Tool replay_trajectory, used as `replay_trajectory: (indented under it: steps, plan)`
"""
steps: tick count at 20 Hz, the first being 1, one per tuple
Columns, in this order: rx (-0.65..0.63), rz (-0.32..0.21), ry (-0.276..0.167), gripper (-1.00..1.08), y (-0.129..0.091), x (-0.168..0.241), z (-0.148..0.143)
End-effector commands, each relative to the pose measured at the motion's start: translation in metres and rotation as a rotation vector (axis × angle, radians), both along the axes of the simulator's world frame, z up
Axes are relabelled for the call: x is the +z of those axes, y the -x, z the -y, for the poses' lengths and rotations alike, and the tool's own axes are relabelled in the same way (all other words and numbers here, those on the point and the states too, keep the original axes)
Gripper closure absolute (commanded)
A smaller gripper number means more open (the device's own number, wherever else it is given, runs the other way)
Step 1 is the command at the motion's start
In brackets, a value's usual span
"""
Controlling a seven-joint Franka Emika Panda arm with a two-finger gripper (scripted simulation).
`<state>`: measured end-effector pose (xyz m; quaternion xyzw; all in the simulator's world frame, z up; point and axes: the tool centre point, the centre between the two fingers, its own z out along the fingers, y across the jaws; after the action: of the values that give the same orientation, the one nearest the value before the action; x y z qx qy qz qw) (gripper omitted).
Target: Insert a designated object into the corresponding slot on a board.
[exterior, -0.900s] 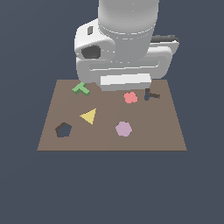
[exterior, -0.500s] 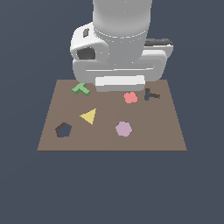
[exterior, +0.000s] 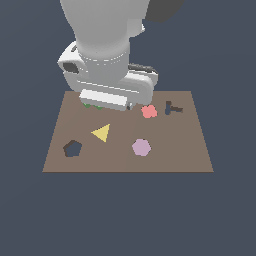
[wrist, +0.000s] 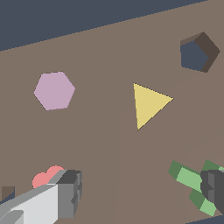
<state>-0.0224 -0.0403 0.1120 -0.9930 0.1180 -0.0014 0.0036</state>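
Lying flat on the brown board [exterior: 125, 160], a yellow triangle [exterior: 101, 133], a pink hexagon [exterior: 141, 147] and a red flower piece [exterior: 149, 111] are seen. All look smooth and plain. A dark pentagon hole [exterior: 72, 148] is cut near the exterior view's left edge. The dark T slot [exterior: 171, 108] is found just beside the flower piece, on the exterior view's right. The green T block [wrist: 191, 181] is mostly hidden under the big white arm in the exterior view. In the wrist view, the gripper [wrist: 142, 192] is held wide apart, and one grey finger [wrist: 214, 186] is seen over part of the block. Nothing is gripped.
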Motion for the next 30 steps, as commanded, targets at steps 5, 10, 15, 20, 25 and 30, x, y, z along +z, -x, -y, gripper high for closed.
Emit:
replay_trajectory:
  steps: [5, 10, 15, 20, 25, 30]
  plan:
    - [-0.244, -0.003, 0.005, -0.92, 0.03, -0.034, 0.048]
    - [-0.37, -0.004, 0.007, -0.92, 0.051, -0.052, 0.069]
    - [-0.43, -0.005, 0.007, -0.92, 0.061, -0.061, 0.077]
    - [-0.428, -0.006, 0.007, -0.92, 0.061, -0.062, 0.077]
    - [-0.433, -0.005, 0.006, -0.92, 0.062, -0.076, 0.077]
    - [-0.435, -0.005, 0.006, 1.08, 0.063, -0.082, 0.077]
